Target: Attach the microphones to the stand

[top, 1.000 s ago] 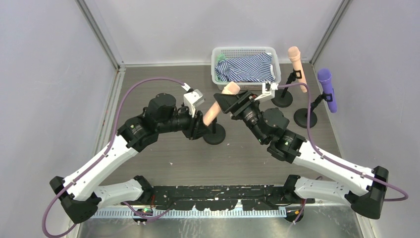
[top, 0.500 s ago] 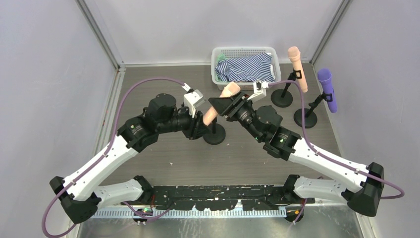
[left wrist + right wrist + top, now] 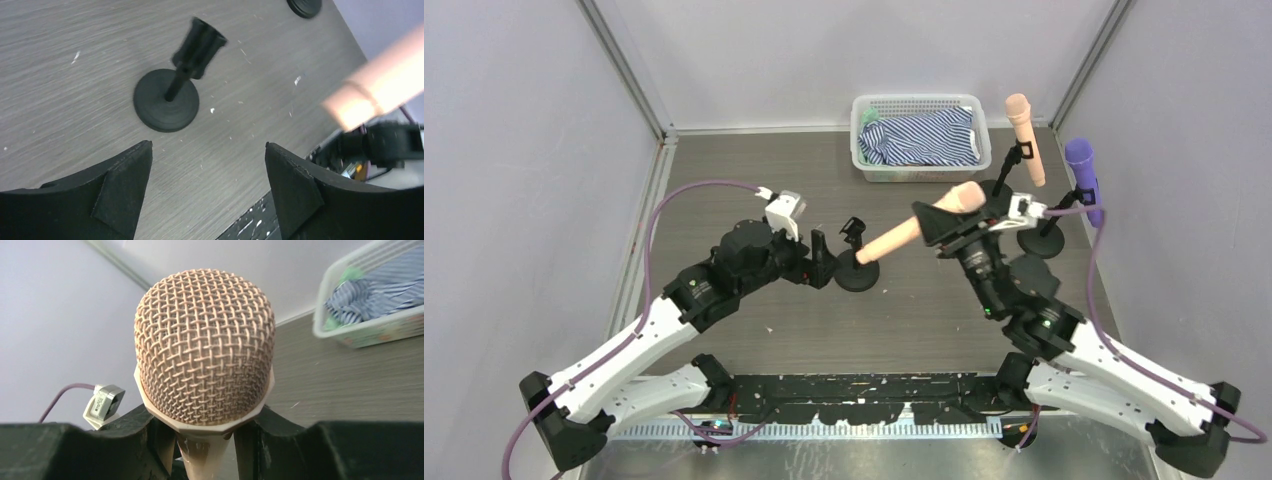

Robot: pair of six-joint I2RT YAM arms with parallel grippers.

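**Peach mic (image 3: 892, 240) in right gripper (image 3: 931, 222), centre stand (image 3: 856, 278) bare**

Noted right gripper clenched on peach mic, grip just below the mesh head, dark fingers either side of the handle in right wrist view. Saw mic carried clear of table (image 3: 754, 170), head toward right rear, tail end toward left and lying over edge of centre stand in top view; contact between tail and stand not decidable from there. Checked left wrist view: clip (image 3: 200, 34) empty, tilted atop short post over round base; mic only a blurred peach bar at right edge, apart from clip. Logged left gripper (image 3: 821, 255) released, fingers spread wide, nothing between them, hovering just left of centre stand, stand and table beyond the gap. Found second peach mic (image 3: 1021, 135) already clipped into rear stand (image 3: 1004, 178) at right rear, head up, leaning; base of rear stand mostly hidden behind right gripper. Found purple mic (image 3: 1084, 180) likewise clipped into far-right stand (image 3: 1039, 243), head up, round base on table just beside right wrist. Recorded white basket (image 3: 914, 100) at rear centre by back wall, striped cloth (image 3: 921, 135) piled inside, well apart from centre stand. Spotted same basket and cloth at right of right wrist view, behind mesh head, blurred
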